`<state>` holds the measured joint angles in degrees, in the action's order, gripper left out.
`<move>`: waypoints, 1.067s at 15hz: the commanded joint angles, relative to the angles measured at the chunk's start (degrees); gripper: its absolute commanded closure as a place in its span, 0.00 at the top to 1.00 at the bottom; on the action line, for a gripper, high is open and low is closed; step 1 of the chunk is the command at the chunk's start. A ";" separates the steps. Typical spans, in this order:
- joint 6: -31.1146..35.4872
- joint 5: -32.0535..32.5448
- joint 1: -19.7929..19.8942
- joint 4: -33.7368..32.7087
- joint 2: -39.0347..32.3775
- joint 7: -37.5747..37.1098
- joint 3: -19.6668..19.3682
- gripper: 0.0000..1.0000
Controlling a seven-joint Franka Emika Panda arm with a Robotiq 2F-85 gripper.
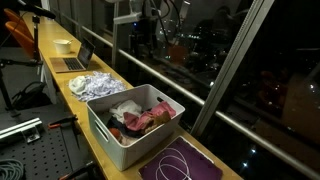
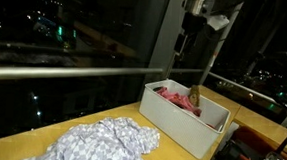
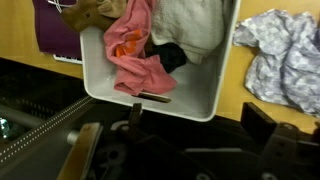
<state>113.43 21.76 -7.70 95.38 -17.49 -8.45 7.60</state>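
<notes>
Wrist view: the gripper (image 3: 175, 150) comes in from the bottom edge. Its fingers (image 3: 270, 140) stand wide apart with nothing between them, so I log it as open and empty. It sits above the near wall of the white rectangular plastic bin (image 3: 200, 100) and touches nothing. Inside the bin I see a crumpled pink cloth (image 3: 135, 55), a bunched white cloth (image 3: 190, 25), a small dark cloth (image 3: 172, 55) between those two, and a tan stuffed toy animal (image 3: 95, 12) in the far corner. A purple mat (image 3: 50, 25) lies beside the bin on one side. A grey-and-white patterned cloth (image 3: 280, 50) lies apart from it on the other, on the yellow wooden bench (image 3: 15, 30).

In an exterior view the gripper (image 2: 186, 48) hangs well above the bin (image 2: 176, 122), clear of its contents. The pink cloth (image 2: 177, 97) shows over the rim. The patterned cloth (image 2: 104, 146) is spread on the bench near the bin's end.

In an exterior view the bin (image 1: 110, 130) stands on the bench, with the patterned cloth (image 1: 97, 85) just beside it and an open laptop (image 1: 78, 58) further along. The purple mat (image 1: 200, 165) lies at the bin's other end and carries a looped white cable (image 1: 172, 158). The gripper is lost against the dark glass here, so I cannot read its jaws from this angle.
</notes>
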 commanded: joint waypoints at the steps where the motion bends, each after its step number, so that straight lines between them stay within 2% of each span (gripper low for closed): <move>1: 7.70 -1.68 2.77 4.50 -2.29 3.24 -3.70 1.00; 7: 16.36 -5.46 5.72 5.24 -12.89 5.55 -6.81 1.00; 16: 22.37 -5.43 5.41 3.77 -24.95 4.63 -10.80 1.00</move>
<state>134.54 16.88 -1.75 100.71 -39.61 -4.36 -1.83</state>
